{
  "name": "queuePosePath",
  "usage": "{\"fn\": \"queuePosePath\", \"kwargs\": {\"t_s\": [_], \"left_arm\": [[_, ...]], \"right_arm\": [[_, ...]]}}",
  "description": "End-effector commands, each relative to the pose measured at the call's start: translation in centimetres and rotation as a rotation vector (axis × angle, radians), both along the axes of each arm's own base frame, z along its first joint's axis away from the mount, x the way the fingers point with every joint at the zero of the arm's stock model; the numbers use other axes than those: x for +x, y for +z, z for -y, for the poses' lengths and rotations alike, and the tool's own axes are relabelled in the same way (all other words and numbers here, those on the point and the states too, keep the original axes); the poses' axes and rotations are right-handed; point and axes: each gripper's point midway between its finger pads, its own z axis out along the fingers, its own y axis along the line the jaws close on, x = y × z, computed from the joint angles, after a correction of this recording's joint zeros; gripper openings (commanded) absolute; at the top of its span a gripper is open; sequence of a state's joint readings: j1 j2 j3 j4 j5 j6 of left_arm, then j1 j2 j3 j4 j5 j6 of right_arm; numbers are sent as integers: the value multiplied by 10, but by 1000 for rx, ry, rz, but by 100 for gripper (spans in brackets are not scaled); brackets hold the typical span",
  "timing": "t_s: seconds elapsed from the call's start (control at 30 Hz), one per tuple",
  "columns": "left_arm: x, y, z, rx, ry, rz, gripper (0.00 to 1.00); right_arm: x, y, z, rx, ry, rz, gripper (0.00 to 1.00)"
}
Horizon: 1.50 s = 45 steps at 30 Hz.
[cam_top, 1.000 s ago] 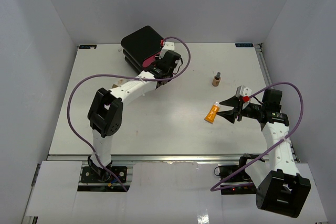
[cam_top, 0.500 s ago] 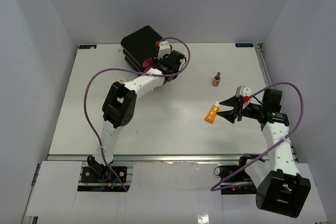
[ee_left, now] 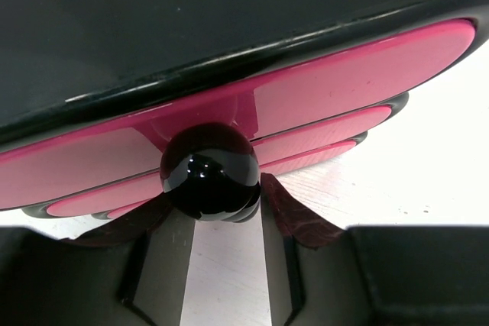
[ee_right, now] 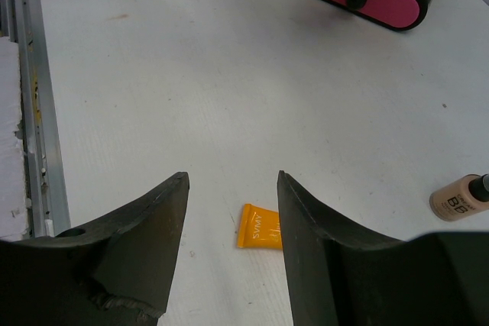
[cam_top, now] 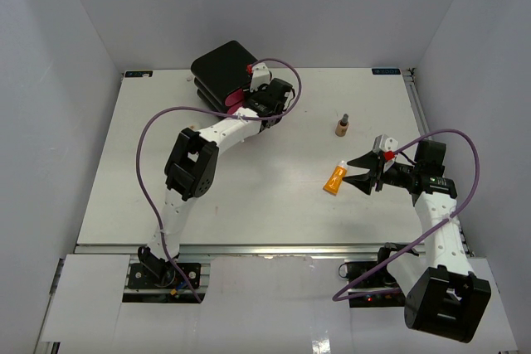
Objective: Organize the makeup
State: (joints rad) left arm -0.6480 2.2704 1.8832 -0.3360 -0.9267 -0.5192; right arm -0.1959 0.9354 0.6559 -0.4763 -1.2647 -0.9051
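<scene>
The orange squeeze tube lies flat on the table, just beyond the tips of the right gripper, whose jaws stand spread wide and hold nothing. In the right wrist view the tube's crimped end shows between the two fingers. It looks light and soft-walled, so a pinch across its flat middle would probably dent it and let it slide. The firmer places to take hold are likely the shoulder by the white cap or the two long edges. Short white lettering runs along the tube, but I cannot read it with any certainty. The tan bottle stands upright farther back on the table, well apart from the tube. It appears rigid, small and easy to tip, so a hold low on the body under the dark cap seems best. Its label shows "BB" in dark print, with finer text too small to read. No lipstick tubes are in sight. The left gripper is closing on the glossy black knob of the top pink drawer of the black box
</scene>
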Motion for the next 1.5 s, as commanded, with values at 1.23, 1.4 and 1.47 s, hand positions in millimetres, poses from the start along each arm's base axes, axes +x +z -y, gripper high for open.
{"fn": "queuePosePath", "kwargs": {"t_s": [1.23, 1.4, 1.47], "left_arm": [[-115, -18, 26, -203, -60, -60, 52], [-112, 2, 32, -204, -107, -51, 83], [-112, 10, 37, -206, -140, -56, 88]], "right_arm": [[-3, 9, -1, 25, 17, 22, 57], [-3, 8, -1, 24, 17, 21, 57], [-2, 8, -1, 24, 14, 20, 57]]}}
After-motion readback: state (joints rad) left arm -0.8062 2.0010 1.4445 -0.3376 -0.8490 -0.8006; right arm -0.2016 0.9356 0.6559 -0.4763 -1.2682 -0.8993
